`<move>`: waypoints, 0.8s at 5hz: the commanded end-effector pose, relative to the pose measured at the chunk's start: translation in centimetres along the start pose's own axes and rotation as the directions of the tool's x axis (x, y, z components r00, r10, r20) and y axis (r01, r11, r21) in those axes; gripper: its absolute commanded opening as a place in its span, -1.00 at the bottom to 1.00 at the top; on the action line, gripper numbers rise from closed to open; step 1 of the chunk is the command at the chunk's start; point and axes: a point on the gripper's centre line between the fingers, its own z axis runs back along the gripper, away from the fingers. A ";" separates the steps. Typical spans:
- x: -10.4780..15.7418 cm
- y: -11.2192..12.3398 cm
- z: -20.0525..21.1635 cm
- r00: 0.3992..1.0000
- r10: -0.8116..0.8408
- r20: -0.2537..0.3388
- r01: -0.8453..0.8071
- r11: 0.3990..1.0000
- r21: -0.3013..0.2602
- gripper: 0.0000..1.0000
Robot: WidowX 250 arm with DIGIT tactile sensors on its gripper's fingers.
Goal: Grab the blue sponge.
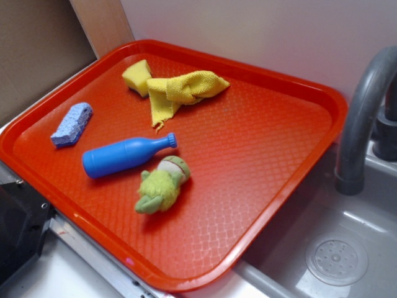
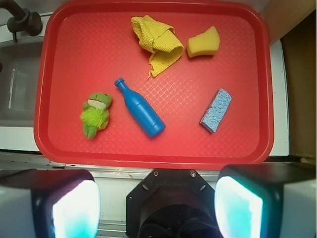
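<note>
Wrist view: blue sponge [image 2: 216, 110], unlabeled

A red tray [image 1: 273, 180] sits tilted across the counter, one corner overhanging a grey sink [image 1: 347, 248] with a round drain. A grey faucet [image 1: 363, 112] curves up just past the tray's right edge. 5 things lie on the tray. The blue sponge [image 1: 71, 124] lies flat near the left edge, apart from the rest. A blue bottle [image 1: 124, 156] lies on its side near the middle, cap toward the centre. Just in front of it lies a green plush toy [image 1: 161, 185]. Toward the far corner, a yellow sponge wedge [image 1: 137, 77] touches a crumpled yellow cloth [image 1: 180, 92].
</note>
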 end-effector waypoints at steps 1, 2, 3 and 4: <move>0.0 0.0 0.0 1.000 0.000 0.000 0.000 1.000 0.000 1.00; 0.4 1.9 -2.5 0.969 0.244 0.040 -0.243 0.970 -0.012 1.00; 1.7 4.5 -5.5 0.917 0.391 0.078 -0.394 0.919 0.024 1.00; 3.2 7.8 -9.1 0.890 0.447 0.087 -0.453 0.889 0.061 1.00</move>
